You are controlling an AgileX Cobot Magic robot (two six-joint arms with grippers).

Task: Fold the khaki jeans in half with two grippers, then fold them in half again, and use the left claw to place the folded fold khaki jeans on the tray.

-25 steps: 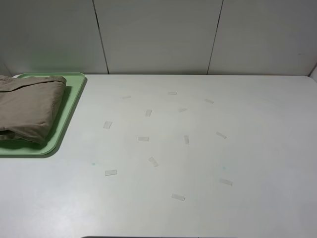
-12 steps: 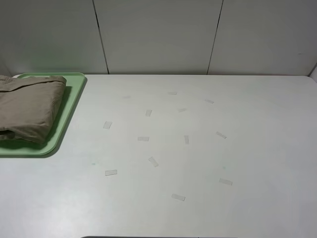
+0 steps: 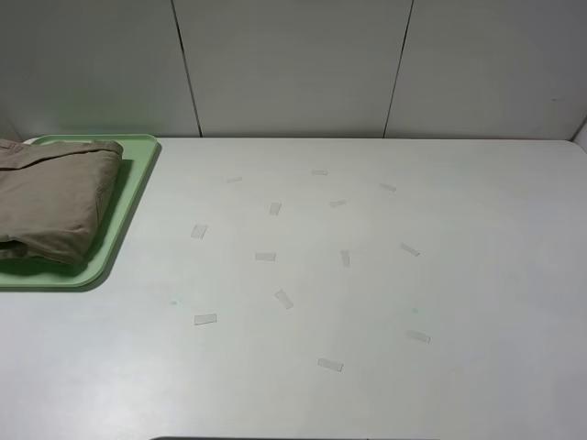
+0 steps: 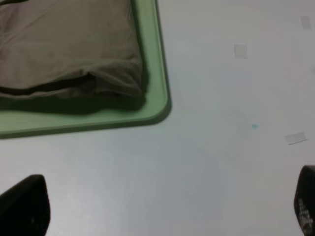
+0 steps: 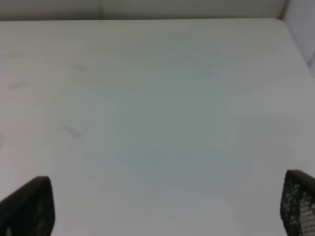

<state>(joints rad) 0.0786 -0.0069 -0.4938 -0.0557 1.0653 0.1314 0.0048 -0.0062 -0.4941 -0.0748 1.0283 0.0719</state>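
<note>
The khaki jeans (image 3: 50, 202) lie folded into a thick bundle on the mint-green tray (image 3: 128, 197) at the far left of the table. The left wrist view shows the same bundle (image 4: 69, 49) inside the tray's rounded corner (image 4: 155, 105). My left gripper (image 4: 167, 209) hangs open over bare table a short way from that corner, holding nothing. My right gripper (image 5: 167, 206) is open too, above blank table, with nothing between its fingertips. Neither arm shows in the high view.
Several small strips of clear tape (image 3: 266, 257) are stuck across the middle of the white table (image 3: 440, 275). A panelled white wall (image 3: 293, 64) stands behind it. A tape strip (image 4: 297, 138) and a small teal dot (image 4: 254, 126) lie near the left gripper.
</note>
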